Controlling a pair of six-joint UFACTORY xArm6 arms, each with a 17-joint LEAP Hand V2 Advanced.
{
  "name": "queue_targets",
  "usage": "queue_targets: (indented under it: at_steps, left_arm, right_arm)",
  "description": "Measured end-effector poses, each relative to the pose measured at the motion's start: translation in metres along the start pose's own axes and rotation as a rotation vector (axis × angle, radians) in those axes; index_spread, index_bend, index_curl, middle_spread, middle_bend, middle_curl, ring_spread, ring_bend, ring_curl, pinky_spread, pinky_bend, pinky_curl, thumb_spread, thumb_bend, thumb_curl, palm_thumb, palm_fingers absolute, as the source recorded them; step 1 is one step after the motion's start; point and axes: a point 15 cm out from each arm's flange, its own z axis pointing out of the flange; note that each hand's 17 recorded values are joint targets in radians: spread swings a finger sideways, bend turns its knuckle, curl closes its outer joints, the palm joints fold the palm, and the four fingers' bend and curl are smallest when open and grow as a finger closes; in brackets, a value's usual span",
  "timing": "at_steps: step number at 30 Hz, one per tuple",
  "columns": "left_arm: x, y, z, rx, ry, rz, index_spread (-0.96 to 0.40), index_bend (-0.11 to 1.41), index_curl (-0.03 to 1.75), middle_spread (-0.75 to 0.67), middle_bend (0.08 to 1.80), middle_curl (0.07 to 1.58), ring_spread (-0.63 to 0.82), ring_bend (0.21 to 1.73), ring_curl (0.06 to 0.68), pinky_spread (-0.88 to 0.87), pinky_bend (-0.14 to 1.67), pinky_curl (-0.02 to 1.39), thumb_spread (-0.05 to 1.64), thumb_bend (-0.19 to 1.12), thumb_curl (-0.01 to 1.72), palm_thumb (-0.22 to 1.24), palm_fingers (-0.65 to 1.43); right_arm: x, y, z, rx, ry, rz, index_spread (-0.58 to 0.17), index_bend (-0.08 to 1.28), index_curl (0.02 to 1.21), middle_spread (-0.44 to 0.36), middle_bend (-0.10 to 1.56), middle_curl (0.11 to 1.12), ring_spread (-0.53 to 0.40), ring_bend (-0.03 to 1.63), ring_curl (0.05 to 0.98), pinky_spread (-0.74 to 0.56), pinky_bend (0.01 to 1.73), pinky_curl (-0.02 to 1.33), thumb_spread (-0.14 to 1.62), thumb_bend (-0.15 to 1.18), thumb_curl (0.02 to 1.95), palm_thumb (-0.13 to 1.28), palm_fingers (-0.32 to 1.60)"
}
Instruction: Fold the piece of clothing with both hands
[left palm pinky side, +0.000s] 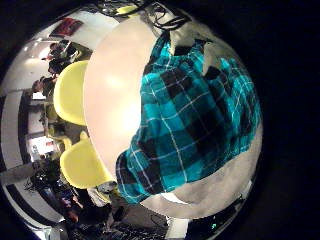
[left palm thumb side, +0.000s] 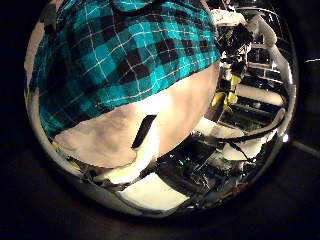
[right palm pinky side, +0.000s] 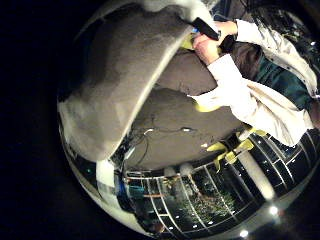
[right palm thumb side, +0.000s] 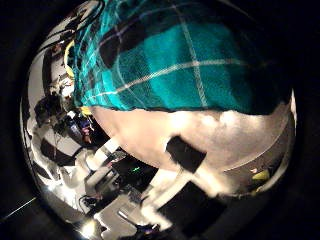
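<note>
The checked garment (left palm pinky side: 195, 115) lies spread on the pale table (left palm pinky side: 115, 90), close below my left palm. In the left thumb side view the garment (left palm thumb side: 125, 50) covers the table's far part, with bare table (left palm thumb side: 170, 115) beside it. White parts of a hand (left palm pinky side: 188, 40) rest at the garment's far edge. The cloth (right palm thumb side: 180, 60) fills much of the right thumb side view, so it is close to my right palm. My right hand's thumb (right palm thumb side: 190, 158) reaches straight out over bare table (right palm thumb side: 215, 135), apart from the cloth. Part of my left hand shows.
Two chairs (left palm pinky side: 72, 90) stand beside the table, one (left palm pinky side: 85, 165) near its edge. The other arm (left palm thumb side: 245, 35) shows beyond the garment. The table's edge (right palm pinky side: 95, 130) runs through the right little finger side view, with floor and room clutter beyond it.
</note>
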Motion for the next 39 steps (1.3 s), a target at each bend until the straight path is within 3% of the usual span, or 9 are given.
queue_targets:
  at_steps: [1, 2, 4, 7, 10, 16, 31, 39]
  left_arm:
    - [0.0, 0.0, 0.0, 0.0, 0.001, -0.001, -0.02, 0.17, 0.4, 0.16, 0.18, 0.37, 0.14, 0.76, 0.266, 0.23, 0.42, 0.41, 1.07, -0.02, 0.29, 0.31, 0.12]
    - [0.0, 0.001, -0.001, 0.001, 0.002, -0.003, -0.02, 0.17, 0.39, 0.16, 0.19, 0.37, 0.14, 0.75, 0.265, 0.23, 0.42, 0.41, 1.07, -0.02, 0.29, 0.31, 0.12]
    - [0.0, 0.003, -0.003, 0.001, 0.002, -0.002, -0.02, 0.17, 0.39, 0.16, 0.19, 0.37, 0.14, 0.75, 0.264, 0.23, 0.42, 0.4, 1.08, -0.02, 0.29, 0.31, 0.12]
    - [-0.001, 0.004, -0.005, 0.004, 0.002, -0.003, -0.02, 0.17, 0.38, 0.15, 0.19, 0.37, 0.14, 0.75, 0.262, 0.23, 0.42, 0.4, 1.08, -0.02, 0.29, 0.32, 0.13]
    - [-0.001, 0.005, -0.006, 0.007, 0.002, -0.002, -0.02, 0.17, 0.38, 0.14, 0.19, 0.36, 0.13, 0.75, 0.259, 0.23, 0.41, 0.39, 1.08, -0.02, 0.29, 0.32, 0.14]
    - [-0.002, 0.013, -0.002, -0.008, 0.005, -0.006, -0.03, 0.18, 0.37, 0.13, 0.19, 0.36, 0.13, 0.74, 0.253, 0.22, 0.4, 0.38, 1.08, -0.02, 0.29, 0.32, 0.16]
    - [0.003, 0.04, 0.017, -0.067, 0.028, -0.008, -0.06, 0.18, 0.39, 0.07, 0.21, 0.38, 0.1, 0.69, 0.231, 0.2, 0.33, 0.36, 1.12, -0.02, 0.29, 0.35, 0.25]
    - [-0.015, 0.062, 0.041, -0.12, 0.091, -0.04, -0.08, 0.18, 0.39, 0.03, 0.22, 0.4, 0.05, 0.68, 0.226, 0.16, 0.32, 0.35, 1.14, -0.02, 0.29, 0.35, 0.31]
  right_arm:
    - [0.002, 0.001, 0.0, 0.002, 0.0, -0.001, -0.321, 0.16, 0.3, -0.115, 0.46, 0.41, -0.135, 0.83, 0.319, -0.01, 0.67, 0.28, 1.04, 0.0, 0.39, 0.65, 0.69]
    - [0.003, 0.001, -0.001, 0.005, 0.001, -0.002, -0.364, 0.21, 0.31, -0.18, 0.58, 0.45, -0.185, 0.92, 0.335, -0.15, 0.74, 0.28, 1.03, 0.01, 0.41, 0.71, 1.04]
    - [0.005, 0.002, -0.001, 0.002, 0.013, -0.001, -0.386, 0.27, 0.36, -0.207, 0.64, 0.5, -0.212, 0.97, 0.381, -0.22, 0.8, 0.32, 1.03, 0.01, 0.42, 0.75, 1.14]
    - [0.014, 0.008, -0.006, 0.003, 0.035, 0.014, -0.42, 0.49, 0.48, -0.227, 0.8, 0.59, -0.231, 1.07, 0.464, -0.26, 0.95, 0.41, 1.03, 0.03, 0.45, 0.84, 1.27]
    - [0.022, 0.017, -0.011, 0.024, 0.043, 0.026, -0.432, 0.7, 0.61, -0.238, 0.95, 0.69, -0.249, 1.18, 0.528, -0.26, 1.1, 0.5, 1.05, 0.05, 0.48, 0.94, 1.2]
    - [0.051, 0.049, -0.028, 0.068, 0.063, 0.083, -0.41, 0.91, 0.77, -0.242, 1.12, 0.81, -0.255, 1.31, 0.622, -0.24, 1.24, 0.62, 1.12, 0.07, 0.54, 1.02, 1.05]
    - [0.106, 0.108, -0.073, 0.192, 0.086, 0.209, -0.379, 1.05, 0.94, -0.237, 1.26, 0.95, -0.25, 1.45, 0.749, -0.21, 1.34, 0.85, 1.21, 0.02, 0.62, 1.02, 0.85]
    - [0.064, 0.107, -0.142, 0.356, 0.11, 0.171, -0.372, 1.09, 0.98, -0.234, 1.29, 0.98, -0.248, 1.48, 0.784, -0.21, 1.35, 0.93, 1.24, 0.0, 0.64, 1.02, 0.8]
